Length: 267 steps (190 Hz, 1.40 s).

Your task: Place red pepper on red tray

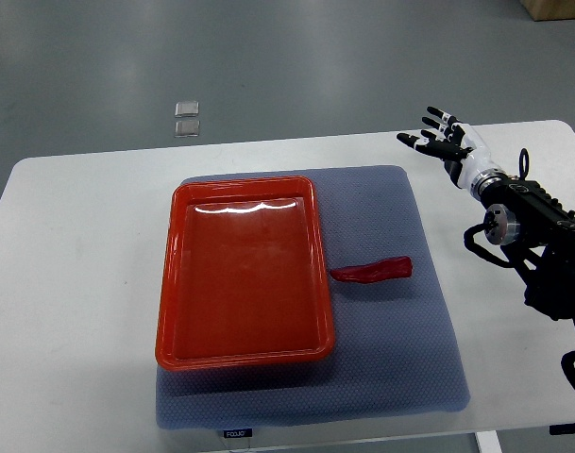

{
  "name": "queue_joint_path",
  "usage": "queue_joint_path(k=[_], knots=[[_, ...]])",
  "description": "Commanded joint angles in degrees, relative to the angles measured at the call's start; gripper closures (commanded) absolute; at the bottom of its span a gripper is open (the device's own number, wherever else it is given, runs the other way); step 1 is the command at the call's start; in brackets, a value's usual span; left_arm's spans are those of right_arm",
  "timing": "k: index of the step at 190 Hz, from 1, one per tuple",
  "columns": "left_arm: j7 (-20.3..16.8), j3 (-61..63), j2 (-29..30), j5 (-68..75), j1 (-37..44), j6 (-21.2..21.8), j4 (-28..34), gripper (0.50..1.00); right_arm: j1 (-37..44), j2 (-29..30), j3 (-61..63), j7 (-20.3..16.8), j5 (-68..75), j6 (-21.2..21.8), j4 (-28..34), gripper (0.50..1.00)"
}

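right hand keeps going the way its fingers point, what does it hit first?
Probably nothing. The right hand is open, fingers pointing up-left over the white table, away from the pepper and red tray. That path looks free, though height is unclear.

The tray (242,274) is glossy orange-red; the pepper (372,272) a deeper red. Under both lies a blue-grey mat (400,359) with a fine dotted weave, on a plain white tabletop (70,283). The right hand (445,142) — white with black fingers (414,142) — joins a black arm (542,236).

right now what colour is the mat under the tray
Blue-grey with a fine dotted weave, in the top view: mat beneath the red tray.
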Motion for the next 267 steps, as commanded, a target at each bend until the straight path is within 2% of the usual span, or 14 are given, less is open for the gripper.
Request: queue_joint_path(k=[1,267], knots=[[0.05,0.00,0.00,0.00,0.00,0.00,0.00,0.500,-0.02,0.02,0.00,0.00,0.00,0.00,-0.01,0.583],[0.05,0.00,0.00,0.00,0.09,0.00,0.27,0.500,0.24,-0.51,0.27,0.09,0.00,0.62,-0.09,0.585]])
